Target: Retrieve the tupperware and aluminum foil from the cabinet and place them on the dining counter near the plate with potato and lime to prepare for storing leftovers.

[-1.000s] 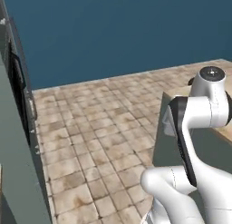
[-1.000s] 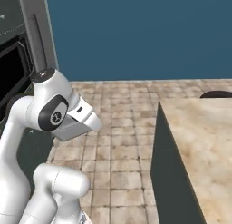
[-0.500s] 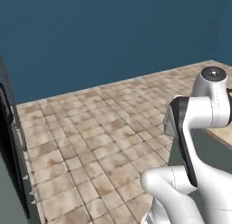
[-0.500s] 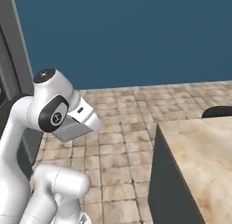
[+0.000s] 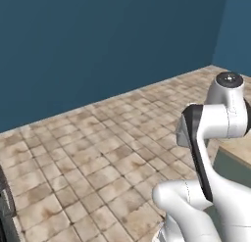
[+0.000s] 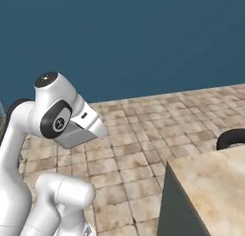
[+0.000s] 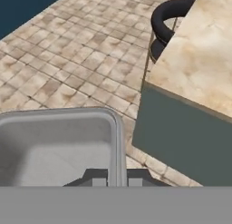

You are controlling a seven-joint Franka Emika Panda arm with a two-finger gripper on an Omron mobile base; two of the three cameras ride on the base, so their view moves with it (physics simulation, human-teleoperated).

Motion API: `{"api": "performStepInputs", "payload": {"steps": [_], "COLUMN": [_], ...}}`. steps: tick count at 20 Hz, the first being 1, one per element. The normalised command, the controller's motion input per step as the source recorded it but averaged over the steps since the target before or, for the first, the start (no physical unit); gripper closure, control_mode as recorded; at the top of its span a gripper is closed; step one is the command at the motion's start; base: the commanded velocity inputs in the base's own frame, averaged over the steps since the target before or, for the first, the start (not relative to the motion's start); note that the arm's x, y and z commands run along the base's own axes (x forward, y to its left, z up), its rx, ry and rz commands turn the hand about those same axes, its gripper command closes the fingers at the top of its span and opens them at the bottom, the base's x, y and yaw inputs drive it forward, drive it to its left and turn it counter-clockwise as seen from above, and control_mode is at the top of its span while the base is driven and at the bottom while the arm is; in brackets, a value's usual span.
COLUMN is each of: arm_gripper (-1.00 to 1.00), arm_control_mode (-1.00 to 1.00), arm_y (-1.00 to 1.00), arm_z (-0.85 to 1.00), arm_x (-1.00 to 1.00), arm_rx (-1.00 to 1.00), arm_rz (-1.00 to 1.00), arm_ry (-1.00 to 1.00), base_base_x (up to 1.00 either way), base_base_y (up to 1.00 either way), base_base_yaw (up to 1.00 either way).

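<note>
One translucent grey tupperware [image 7: 59, 146], squarish with rounded corners and a raised rim, sat clamped between the gripper [image 7: 111, 180] fingers, low in the hand view above the tan stone floor tiles [image 7: 68, 60]. Beside it stood the counter [image 7: 199, 60], its veined beige marble top square-edged over flat grey-green sides, a curved black stool [image 7: 170, 19] at its far edge. Since the earlier frames the base had turned: the dark appliance had slid out at the left, and blue wall [image 5: 98, 40] spread wider.
</note>
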Motion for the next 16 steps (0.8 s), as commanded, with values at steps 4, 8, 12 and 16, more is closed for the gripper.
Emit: {"api": "performStepInputs", "payload": {"steps": [4,8,12,16], "arm_gripper": [1.0,1.0,1.0,1.0], "arm_control_mode": [1.0,1.0,1.0,1.0], "arm_y": [0.0,0.0,0.0,0.0], "arm_z": [0.0,0.0,0.0,0.0], "arm_x": [0.0,0.0,0.0,0.0], "arm_rx": [0.0,0.0,0.0,0.0], "arm_rz": [0.0,0.0,0.0,0.0], "arm_ry": [0.0,0.0,0.0,0.0], "base_base_x": [1.0,1.0,1.0,1.0], "base_base_y": [0.0,0.0,0.0,0.0], "base_base_yaw": [-0.41,-0.42,-0.42,-0.4]}}
